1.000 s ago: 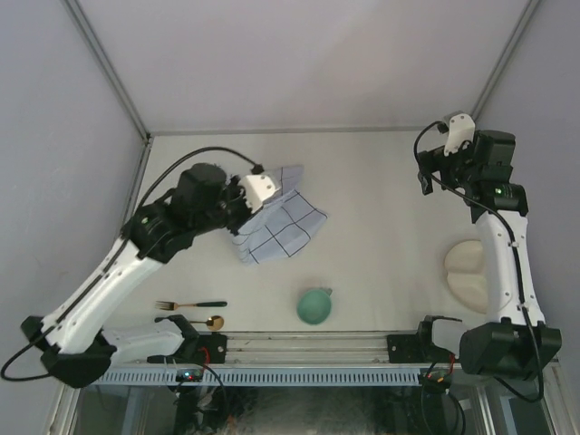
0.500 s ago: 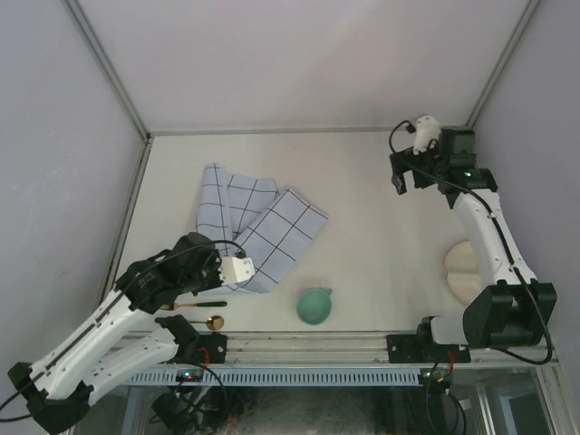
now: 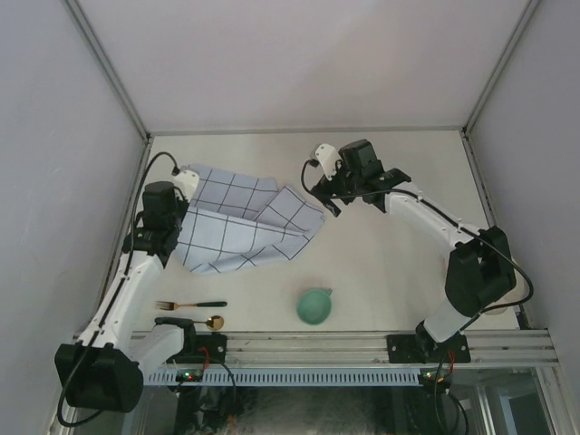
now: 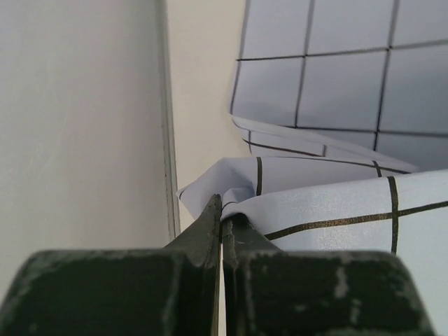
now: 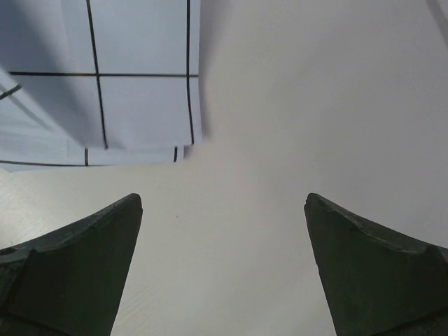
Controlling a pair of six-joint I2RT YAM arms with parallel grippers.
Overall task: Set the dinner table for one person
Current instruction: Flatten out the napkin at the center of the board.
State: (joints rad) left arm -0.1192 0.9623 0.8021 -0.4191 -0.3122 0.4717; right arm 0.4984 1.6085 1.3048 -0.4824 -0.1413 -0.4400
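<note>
- Near edge of the dinner table (image 3: pixel 390 263): fork (image 3: pixel 190 304), spoon (image 3: pixel 210 322) and green cup (image 3: pixel 314 306).
- Farther, left side: the left gripper (image 4: pixel 222 217), jaws pressed together, pinches a fold of the checked cloth (image 3: pixel 240 227).
- The right gripper (image 5: pixel 222 203), spread wide and empty, hovers over bare table beside the cloth's right corner.

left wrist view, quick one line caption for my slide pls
Left gripper shut on a folded edge of the pale-blue grid cloth, near the side wall of the dinner table.
</note>
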